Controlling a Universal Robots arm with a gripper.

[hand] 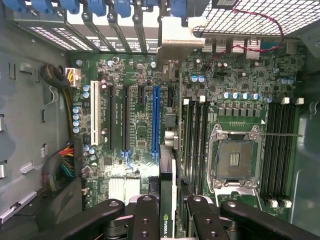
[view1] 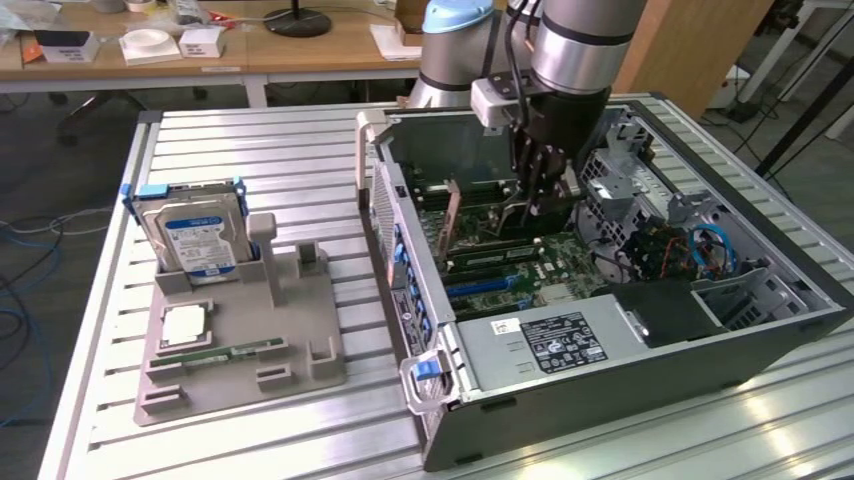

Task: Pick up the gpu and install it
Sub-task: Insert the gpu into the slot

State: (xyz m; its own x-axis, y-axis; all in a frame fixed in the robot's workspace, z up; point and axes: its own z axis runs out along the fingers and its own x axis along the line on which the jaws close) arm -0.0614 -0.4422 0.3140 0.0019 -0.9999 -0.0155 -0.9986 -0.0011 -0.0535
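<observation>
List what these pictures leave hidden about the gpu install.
- Exterior view: the gpu hangs in the case; the gripper covers its top edge.
- Wrist view: the gpu appears edge-on, so its face is unseen.
- Whether its connector touches the blue slot: cannot tell.

Arm down inside open PC case, gpu in gripper

UR arm [view1: 581, 40] reaches into the open computer case [view1: 667, 360]; gripper [view1: 541, 195] clamped on the gpu [view1: 461, 215], card edge-on above the motherboard [view1: 534, 265], near the case's rear wall. Power supply [view1: 561, 345] w/ label sits at the case's near end. At the exterior view's left, grey fixture [view1: 240, 350] on slatted alu table [view1: 267, 150] holds hard drive [view1: 198, 235] upright, blue-white label; a memory stick [view1: 220, 352] lies flat on it.
</observation>
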